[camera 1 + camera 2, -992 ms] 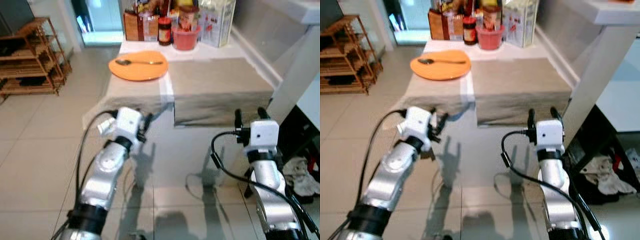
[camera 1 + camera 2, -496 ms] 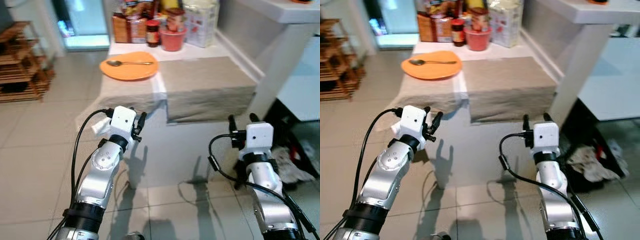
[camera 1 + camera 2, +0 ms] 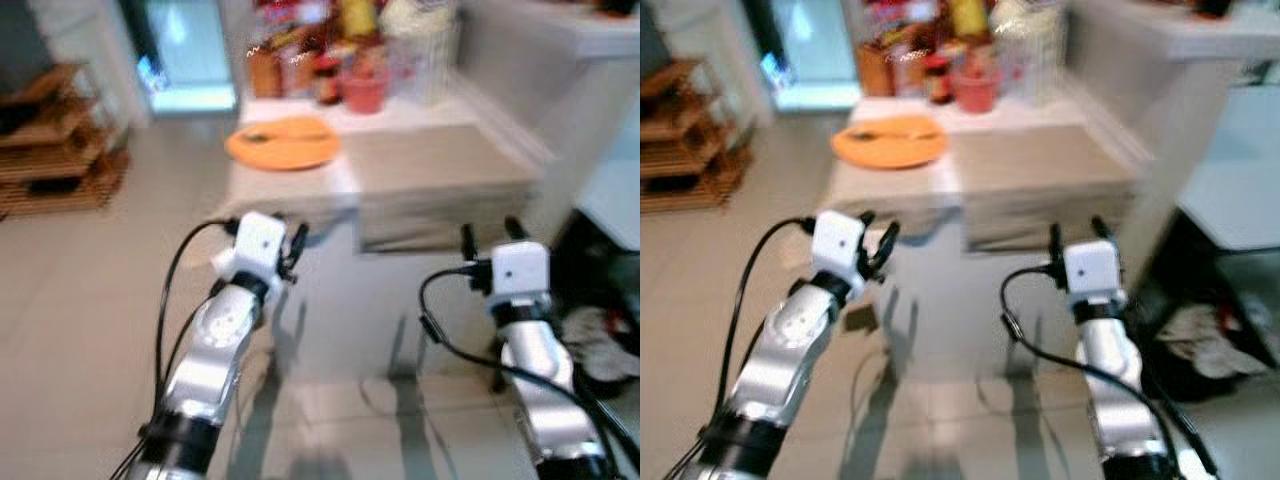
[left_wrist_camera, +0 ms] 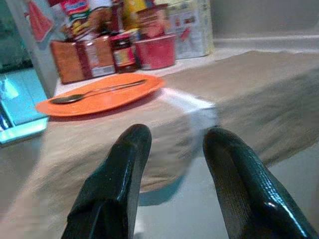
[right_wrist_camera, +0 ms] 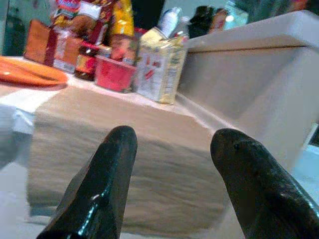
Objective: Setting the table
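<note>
An orange plate (image 3: 283, 142) lies on the left side of a small table, with a spoon (image 4: 94, 91) resting across it. Two beige placemats cover the table; the right placemat (image 3: 435, 175) is bare. My left gripper (image 3: 290, 237) hovers open in front of the table's near left corner, below the plate. My right gripper (image 3: 490, 233) stands open before the table's near right edge, facing the bare placemat (image 5: 119, 129). Neither gripper holds anything.
Jars, a red bowl (image 4: 155, 51) and food boxes crowd the table's back edge. A grey counter wall (image 3: 590, 110) rises on the right, with crumpled cloth (image 3: 605, 340) on the floor beneath. A wooden shelf rack (image 3: 55, 140) stands at the left. Tiled floor lies around me.
The whole picture has shifted and blurred, so the camera has moved. Both arms keep nearly the same pose, with both grippers open as before.
</note>
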`<state>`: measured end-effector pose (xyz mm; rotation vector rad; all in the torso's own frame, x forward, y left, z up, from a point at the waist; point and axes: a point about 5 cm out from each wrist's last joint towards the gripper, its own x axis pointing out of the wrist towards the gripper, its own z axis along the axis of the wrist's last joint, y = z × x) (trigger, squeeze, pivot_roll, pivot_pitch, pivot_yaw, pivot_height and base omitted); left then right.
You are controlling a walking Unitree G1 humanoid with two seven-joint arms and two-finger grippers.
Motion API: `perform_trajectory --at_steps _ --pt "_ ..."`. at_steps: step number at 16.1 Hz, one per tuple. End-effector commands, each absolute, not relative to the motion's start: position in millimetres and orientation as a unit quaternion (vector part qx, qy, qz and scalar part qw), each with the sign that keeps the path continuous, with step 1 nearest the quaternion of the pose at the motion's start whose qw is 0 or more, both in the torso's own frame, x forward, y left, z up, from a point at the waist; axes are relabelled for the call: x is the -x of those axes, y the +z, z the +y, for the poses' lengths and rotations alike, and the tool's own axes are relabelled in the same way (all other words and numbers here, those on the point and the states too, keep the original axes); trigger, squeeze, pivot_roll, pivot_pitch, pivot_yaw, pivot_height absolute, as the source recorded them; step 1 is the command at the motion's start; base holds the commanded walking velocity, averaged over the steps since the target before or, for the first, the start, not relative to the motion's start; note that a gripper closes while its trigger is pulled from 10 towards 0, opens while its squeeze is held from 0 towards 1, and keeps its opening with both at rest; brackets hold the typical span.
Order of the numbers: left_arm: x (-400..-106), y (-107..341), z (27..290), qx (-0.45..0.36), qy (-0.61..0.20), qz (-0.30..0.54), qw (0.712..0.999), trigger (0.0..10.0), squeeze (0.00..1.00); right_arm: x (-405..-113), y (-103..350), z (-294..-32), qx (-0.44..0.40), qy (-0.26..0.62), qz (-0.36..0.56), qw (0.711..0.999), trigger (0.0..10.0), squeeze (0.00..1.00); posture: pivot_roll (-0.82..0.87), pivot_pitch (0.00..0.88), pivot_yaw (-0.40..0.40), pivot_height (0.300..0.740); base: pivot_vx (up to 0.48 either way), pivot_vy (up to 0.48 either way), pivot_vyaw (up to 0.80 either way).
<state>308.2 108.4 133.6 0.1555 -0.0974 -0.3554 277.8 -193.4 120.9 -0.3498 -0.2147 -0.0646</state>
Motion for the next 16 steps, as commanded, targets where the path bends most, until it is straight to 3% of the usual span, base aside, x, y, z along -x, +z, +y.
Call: perform_trajectory --at_steps 1,3,13,16 --pt "-311 139 114 -0.092 -0.166 -0.055 0.980 10.0 0.00 -282 124 -186 0.169 -0.024 -0.115 0.979 10.0 0.00 0.00 0.000 0.024 0.740 0.330 0.349 0.00" --pt "-311 140 113 -0.100 -0.172 -0.060 0.978 10.0 0.00 -281 123 -185 0.170 -0.024 -0.118 0.978 10.0 0.00 0.00 0.000 0.025 0.740 0.334 0.345 0.00" --pt "-309 150 94 -0.135 -0.229 -0.094 0.960 10.0 0.00 -280 146 -193 0.182 -0.068 -0.175 0.965 10.0 0.00 -0.01 0.000 0.035 0.740 0.476 0.000 0.00" --pt "-310 148 95 -0.139 -0.229 -0.090 0.959 10.0 0.00 -286 170 -193 0.179 -0.076 -0.206 0.959 10.0 0.00 -0.01 0.000 0.038 0.740 0.000 0.000 0.00"
